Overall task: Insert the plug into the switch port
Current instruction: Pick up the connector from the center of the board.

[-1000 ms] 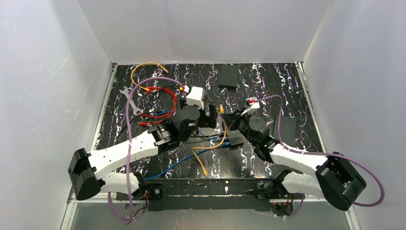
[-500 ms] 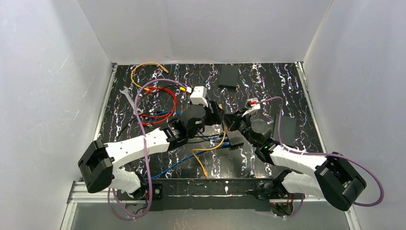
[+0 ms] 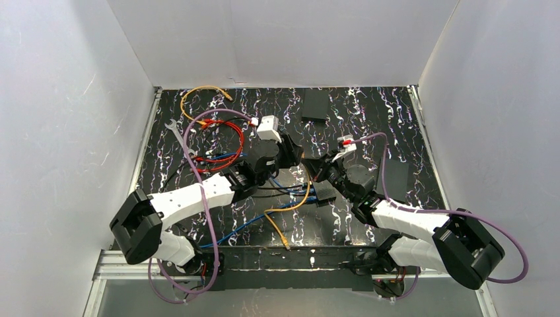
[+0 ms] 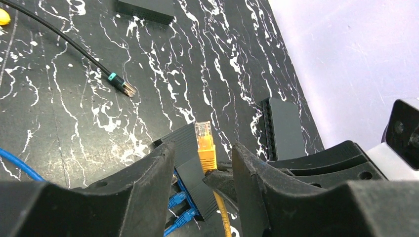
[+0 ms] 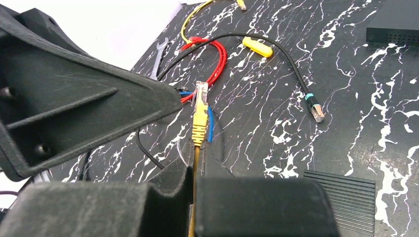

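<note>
The yellow plug (image 4: 205,145) stands upright on its yellow cable (image 3: 305,195); it also shows in the right wrist view (image 5: 199,116). My right gripper (image 5: 197,148) is shut on the cable just behind the plug and holds it above the table (image 3: 312,165). My left gripper (image 4: 202,153) is open, its jaw tips just short of the plug, not touching it; it also shows in the top view (image 3: 294,153). The black switch (image 4: 190,158) lies below the plug, with blue plugs (image 4: 178,200) in its ports, and shows in the top view (image 3: 325,193).
Two more black switches lie at the back (image 3: 315,104) and at the right (image 3: 396,175). A black cable with a teal-collared plug (image 4: 118,81) lies loose. Red wires (image 3: 221,142), a wrench (image 3: 178,135) and a yellow cable loop (image 3: 198,92) are at the left.
My left arm has swung right and forward, bringing its open jaws up to the plug. My right gripper has hardly moved and still holds the cable.
</note>
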{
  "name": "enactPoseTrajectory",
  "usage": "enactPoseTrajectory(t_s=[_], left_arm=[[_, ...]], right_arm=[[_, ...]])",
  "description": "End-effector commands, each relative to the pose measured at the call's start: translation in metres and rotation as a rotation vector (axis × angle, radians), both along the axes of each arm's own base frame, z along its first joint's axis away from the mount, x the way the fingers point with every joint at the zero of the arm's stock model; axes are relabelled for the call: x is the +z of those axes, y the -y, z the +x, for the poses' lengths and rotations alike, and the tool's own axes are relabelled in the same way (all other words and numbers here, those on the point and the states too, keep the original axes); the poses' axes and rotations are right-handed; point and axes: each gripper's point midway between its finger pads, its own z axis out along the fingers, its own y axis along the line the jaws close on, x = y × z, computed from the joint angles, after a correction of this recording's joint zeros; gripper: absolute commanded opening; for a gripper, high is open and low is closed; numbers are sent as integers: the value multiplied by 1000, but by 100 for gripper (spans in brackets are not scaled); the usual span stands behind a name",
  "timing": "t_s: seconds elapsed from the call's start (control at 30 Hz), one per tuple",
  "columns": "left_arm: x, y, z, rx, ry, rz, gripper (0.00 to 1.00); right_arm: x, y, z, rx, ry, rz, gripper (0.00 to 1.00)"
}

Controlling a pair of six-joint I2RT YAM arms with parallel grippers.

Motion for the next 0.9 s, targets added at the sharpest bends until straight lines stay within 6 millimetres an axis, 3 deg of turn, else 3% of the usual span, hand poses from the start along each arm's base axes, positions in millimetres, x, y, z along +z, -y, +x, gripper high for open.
enactPoseTrajectory(t_s=[0.0,0.27,0.7,0.73,0.87], left_arm=[[-4,8,-2,-51,-5,0,44],[-19,4,-4,-59,-30,24,41],[-29,7,-5,-82,-46,43,5],[-29,6,-5,-86,-40,54,0],[-30,-6,-7,-116,24,145,0]], right_arm=[[26,-6,0,29,93,34,1],[32,-6,-3,46,125,24,1],[35,-11,-7,85,149,21,2],[36,-11,-7,86,150,20,5],[39,-8,-5,66,154,6,20]])
